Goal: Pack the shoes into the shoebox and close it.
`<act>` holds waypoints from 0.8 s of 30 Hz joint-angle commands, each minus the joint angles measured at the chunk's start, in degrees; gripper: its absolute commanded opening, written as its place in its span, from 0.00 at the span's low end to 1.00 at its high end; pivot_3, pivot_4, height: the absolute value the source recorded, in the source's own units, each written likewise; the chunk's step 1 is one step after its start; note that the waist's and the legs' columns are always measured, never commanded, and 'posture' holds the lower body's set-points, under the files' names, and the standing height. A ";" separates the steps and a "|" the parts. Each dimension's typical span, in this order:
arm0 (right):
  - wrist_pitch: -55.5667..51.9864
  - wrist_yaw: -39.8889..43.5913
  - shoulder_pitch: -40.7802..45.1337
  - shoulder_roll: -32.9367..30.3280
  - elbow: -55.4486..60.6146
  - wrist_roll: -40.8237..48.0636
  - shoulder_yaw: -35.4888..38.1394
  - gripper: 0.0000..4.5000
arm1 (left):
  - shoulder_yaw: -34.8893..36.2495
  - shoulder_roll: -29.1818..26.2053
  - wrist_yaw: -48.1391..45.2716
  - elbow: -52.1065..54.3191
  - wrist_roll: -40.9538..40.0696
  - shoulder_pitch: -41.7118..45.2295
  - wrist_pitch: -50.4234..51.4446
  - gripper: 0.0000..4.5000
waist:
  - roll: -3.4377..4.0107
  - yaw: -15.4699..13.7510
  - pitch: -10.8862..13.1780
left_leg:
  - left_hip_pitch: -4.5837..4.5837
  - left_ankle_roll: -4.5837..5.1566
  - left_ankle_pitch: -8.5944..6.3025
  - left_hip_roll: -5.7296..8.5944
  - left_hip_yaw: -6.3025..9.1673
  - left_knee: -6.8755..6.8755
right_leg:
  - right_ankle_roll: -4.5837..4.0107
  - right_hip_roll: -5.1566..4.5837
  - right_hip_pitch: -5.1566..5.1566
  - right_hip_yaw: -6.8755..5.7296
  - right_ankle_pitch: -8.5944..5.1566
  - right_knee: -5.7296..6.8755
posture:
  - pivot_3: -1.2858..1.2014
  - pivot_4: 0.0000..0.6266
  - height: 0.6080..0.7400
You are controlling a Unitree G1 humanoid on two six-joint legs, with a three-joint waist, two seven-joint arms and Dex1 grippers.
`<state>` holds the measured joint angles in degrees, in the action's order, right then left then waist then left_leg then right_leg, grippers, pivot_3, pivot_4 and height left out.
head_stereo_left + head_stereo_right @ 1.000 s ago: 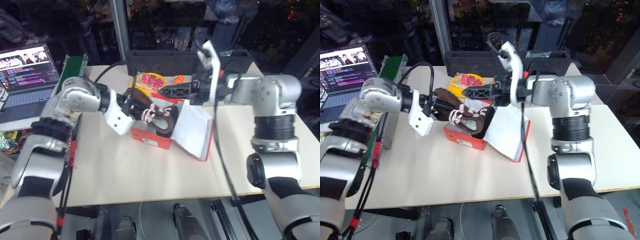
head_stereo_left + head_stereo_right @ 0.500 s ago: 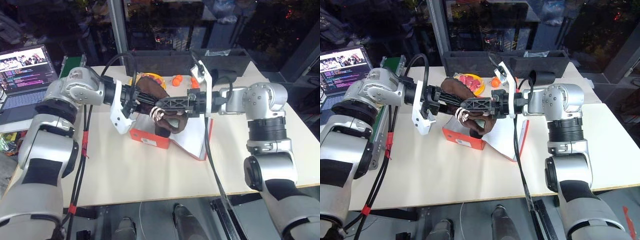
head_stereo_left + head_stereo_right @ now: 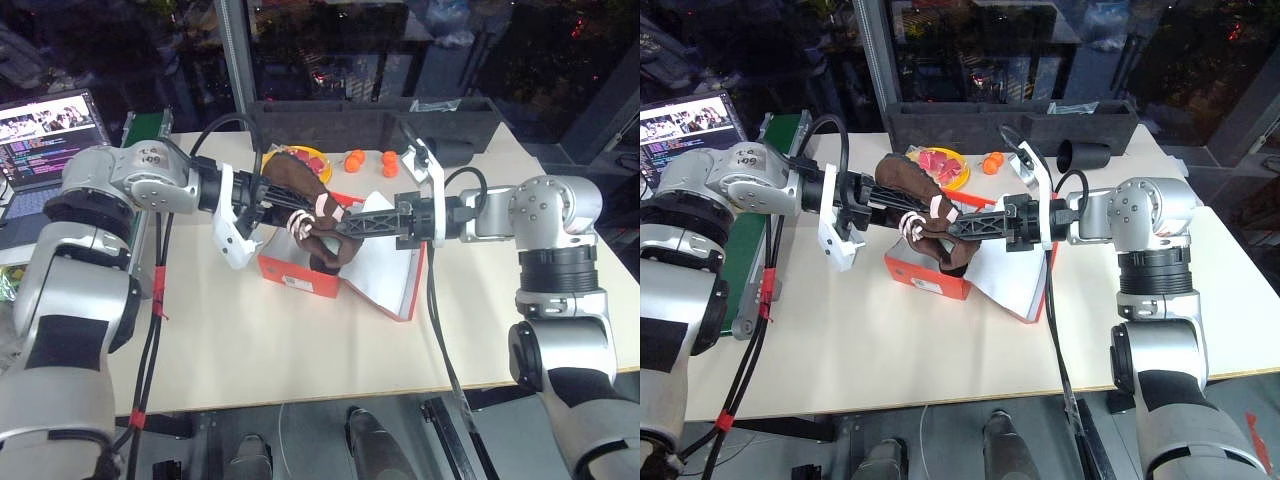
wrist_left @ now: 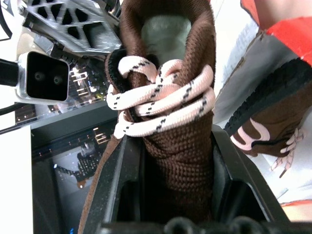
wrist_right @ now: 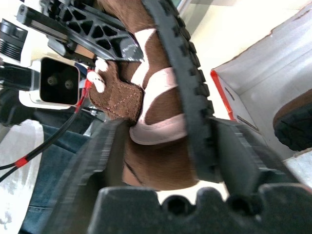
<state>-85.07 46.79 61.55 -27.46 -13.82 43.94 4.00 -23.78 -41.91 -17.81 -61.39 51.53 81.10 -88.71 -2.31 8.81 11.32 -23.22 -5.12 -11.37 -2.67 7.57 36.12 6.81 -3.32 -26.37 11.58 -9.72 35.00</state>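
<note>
One dark brown shoe (image 3: 300,185) with pale laces hangs in the air above the red-orange shoebox (image 3: 298,279). My left gripper (image 3: 272,196) is shut on its laced upper, seen close in the left wrist view as the shoe (image 4: 170,112) wedged between both fingers. My right gripper (image 3: 326,226) reaches in from the right. Its fingers (image 5: 239,161) press on the heel and black sole of the same shoe (image 5: 161,122). The other shoe (image 3: 338,258) lies inside the box. The lid (image 3: 385,272) lies open to the right, white side up.
A long black tray (image 3: 380,120) stands along the table's far edge. Near it are a yellow plate (image 3: 305,160) with red pieces, four orange balls (image 3: 355,157) and a black cup (image 3: 1080,157). A laptop (image 3: 50,150) sits far left.
My right gripper has gone from wide open to closed on the shoe's heel end, and has sunk a little. The left wrist has rolled, turning the shoe.
</note>
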 commanded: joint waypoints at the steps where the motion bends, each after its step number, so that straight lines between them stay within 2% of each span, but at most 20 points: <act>1: -0.06 0.35 1.24 2.13 2.48 2.44 1.29 0.22 | -0.04 -0.52 5.57 1.02 1.28 3.00 2.60 0.31 | 0.00 -0.01 0.00 | 0.00 0.00 0.00 0.00 0.00 0.00 | 0.00 0.00 0.00 0.01 0.00 0.01 | 0.52 0.24 0.90; 5: 0.50 -1.73 1.23 3.91 2.28 2.06 2.24 0.22 | -0.58 0.10 8.95 0.52 1.69 3.43 3.53 0.31 | 0.00 -0.01 0.00 | 0.00 0.00 0.00 0.00 0.00 0.00 | 0.00 0.00 0.00 0.00 0.00 0.01 | 0.52 0.24 0.90; 9: 0.78 -4.60 1.15 6.12 2.52 1.87 4.02 0.22 | -1.18 1.38 7.45 -2.51 -2.58 3.43 2.83 0.31 | 0.00 0.03 0.00 | -0.01 0.00 0.00 0.00 0.00 0.00 | 0.00 0.00 -0.01 0.00 0.00 0.01 | 0.52 0.24 0.90; 11: 0.58 -6.38 1.04 7.30 2.70 1.80 5.39 0.21 | -0.92 2.27 5.97 -4.64 -6.21 3.55 2.07 0.45 | 0.00 0.06 0.00 | 0.00 0.00 0.00 0.00 0.00 -0.01 | 0.00 0.00 -0.01 0.00 0.00 0.02 | 0.52 0.24 0.90; 12: 0.54 -7.53 1.02 7.96 2.69 1.64 6.27 0.21 | -1.03 2.60 4.95 -5.15 -7.45 3.60 2.24 0.49 | 0.00 0.04 0.00 | 0.01 0.00 0.00 0.00 0.00 -0.01 | 0.00 0.00 -0.02 0.00 0.00 0.04 | 0.52 0.24 0.90; 14: 0.71 -10.05 0.98 9.17 2.65 1.14 8.08 0.21 | -1.13 3.40 1.62 -6.60 -11.06 3.45 3.37 0.66 | 0.00 0.02 0.00 | -0.01 0.00 0.00 0.00 0.00 -0.01 | 0.00 0.00 -0.02 0.00 0.00 0.03 | 0.52 0.24 0.90; 15: 1.33 -11.97 1.00 9.87 2.35 0.60 9.53 0.21 | -1.07 3.57 -0.12 -7.46 -13.26 3.13 3.60 0.71 | 0.00 -0.02 0.00 | -0.01 0.00 0.00 0.00 0.00 -0.01 | 0.00 0.00 -0.02 0.00 0.00 0.03 | 0.52 0.24 0.90; 19: 3.20 -21.41 1.00 12.83 2.08 -1.92 15.73 0.21 | -0.07 3.08 -9.65 -8.78 -23.65 0.32 6.48 0.71 | 0.00 0.12 0.00 | -0.01 0.00 0.00 0.00 0.00 -0.02 | -0.01 0.00 -0.02 -0.01 0.00 0.04 | 0.52 0.24 0.90; 24: 5.71 -34.81 1.17 19.31 2.78 -5.07 22.50 0.21 | 2.27 2.36 -22.27 -3.23 -37.67 -5.07 15.10 0.71 | 0.02 0.62 0.01 | 0.06 0.01 0.00 0.00 0.01 -0.08 | -0.05 0.01 -0.02 -0.01 -0.01 0.12 | 0.52 0.24 0.90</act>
<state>-83.18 18.42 61.57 -10.15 -13.02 40.55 22.74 -24.21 -39.66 -35.38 -69.71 22.12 76.22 -76.26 -2.29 9.44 11.33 -23.17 -5.11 -11.37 -2.67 7.58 36.04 6.75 -3.30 -26.39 11.58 -9.72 35.12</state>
